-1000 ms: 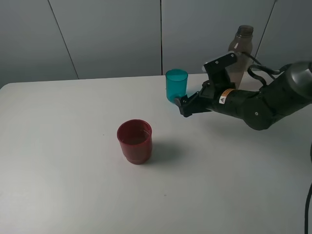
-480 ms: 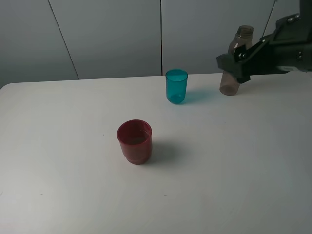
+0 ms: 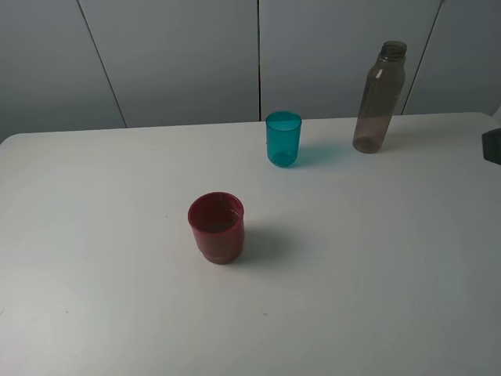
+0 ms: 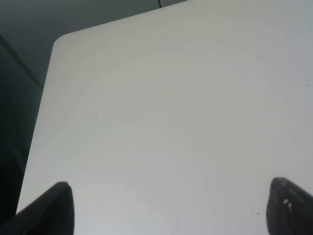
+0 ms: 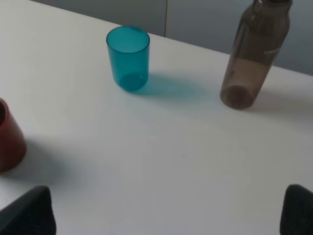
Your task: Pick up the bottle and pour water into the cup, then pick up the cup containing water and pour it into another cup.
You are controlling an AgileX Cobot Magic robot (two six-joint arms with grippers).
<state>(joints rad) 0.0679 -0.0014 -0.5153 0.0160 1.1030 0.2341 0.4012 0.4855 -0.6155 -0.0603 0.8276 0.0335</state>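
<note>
Here the smoky translucent bottle [image 3: 380, 98] stands upright and uncapped, both claws [image 5: 166, 210] [image 4: 166, 205] spread apart

In the right wrist view the red cup [image 5: 9, 136] is cut off by the picture's edge, so only part of its side shows. The bottle [image 5: 255, 55] loses its top at the edge, at about three o'clock from the teal cup [image 5: 128, 58].

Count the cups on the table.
2. The teal cup stands upright near the table's far edge, left of the bottle. The red cup stands upright nearer the middle, closer to the camera. Nothing in view could hide another.
</note>
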